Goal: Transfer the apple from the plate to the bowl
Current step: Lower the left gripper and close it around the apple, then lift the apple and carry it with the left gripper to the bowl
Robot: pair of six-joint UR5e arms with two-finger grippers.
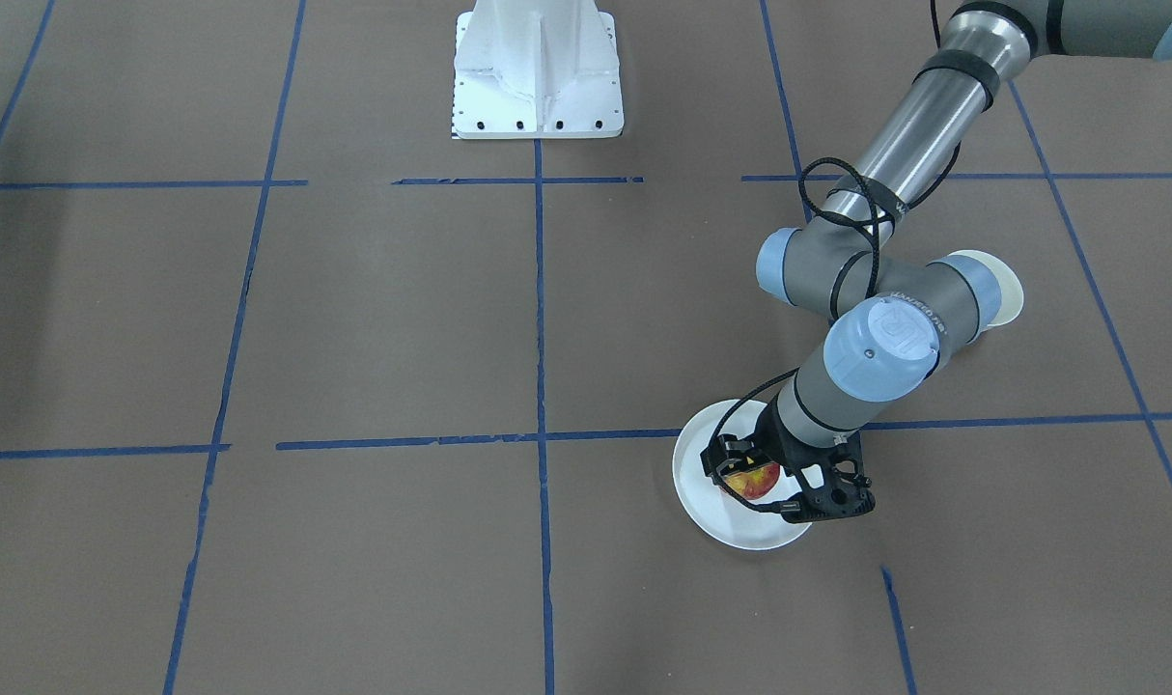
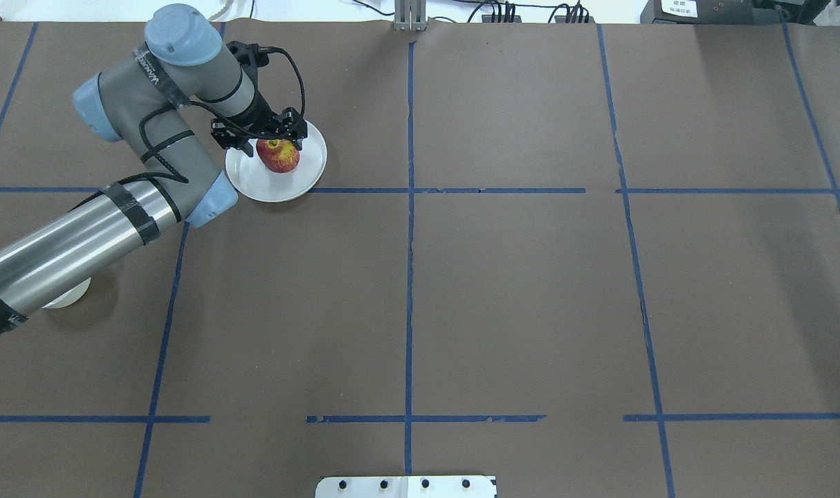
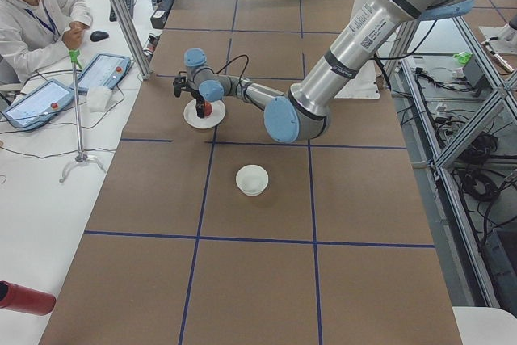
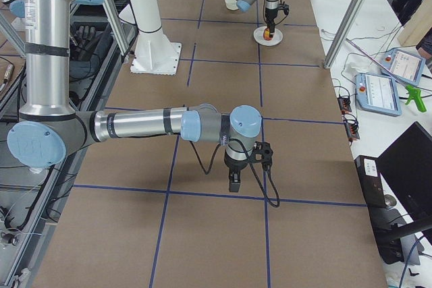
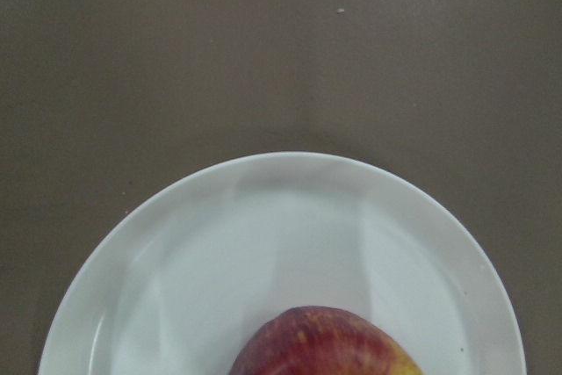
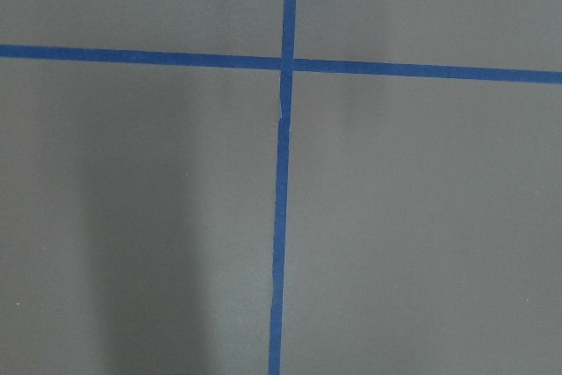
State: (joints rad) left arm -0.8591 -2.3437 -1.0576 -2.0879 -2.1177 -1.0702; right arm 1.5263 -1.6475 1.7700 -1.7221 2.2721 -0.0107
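Nearest the robot's base on my overhead view, the bowl (image 2: 66,297) sits half hidden under the left forearm. Once I have the fruit I would lift well clear before swinging back. The bowl looks clearly wider than the apple, but it still wants a centred, low release. Farther out, the apple (image 2: 278,156) rests about the middle of the plate (image 2: 254,185), its stem dimple showing. I judge the step in hand to be the grasp. I would make sure the fingers bracket the apple's widest part, then squeeze gently, since a round skin may roll out of an off-centre pinch. The left tool (image 2: 261,137) is down around the apple's sides with its jaws spread and grips nothing. I cannot tell whether a finger brushes the skin. The left wrist view shows only the apple's crown at its lower edge. The right tool (image 4: 233,181) points down at the table (image 2: 531,277), well apart from all this, and I cannot tell how its jaws stand.
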